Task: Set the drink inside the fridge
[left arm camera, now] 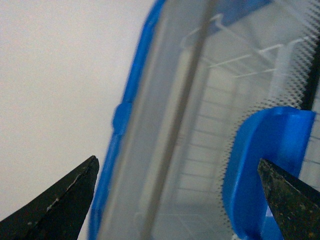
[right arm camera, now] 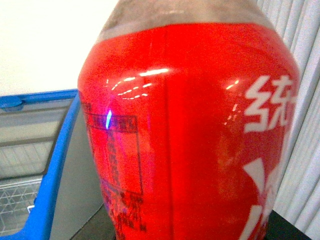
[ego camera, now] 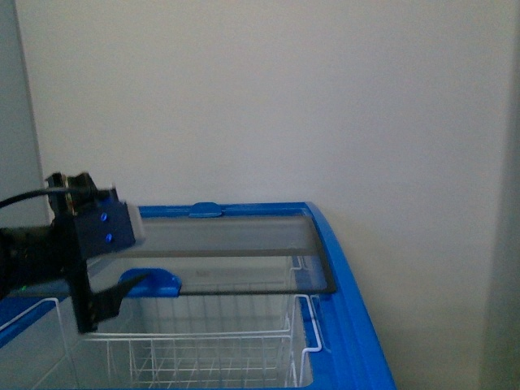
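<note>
In the front view, the left gripper (ego camera: 114,301) is hanging over the fridge (ego camera: 349,325), just beside the blue handle (ego camera: 154,282) of its glass lid (ego camera: 236,248), and the white wire basket (ego camera: 203,341) is showing inside the fridge below the lid. In the left wrist view, that gripper's jaws are standing wide apart with nothing between them, one dark fingertip (left arm camera: 280,192) just beside the handle. In the right wrist view, the drink (right arm camera: 190,130) is filling the frame, sitting outside the fridge and close beside its blue rim, while the right gripper's fingers are not showing plainly, so its grip cannot be told.
</note>
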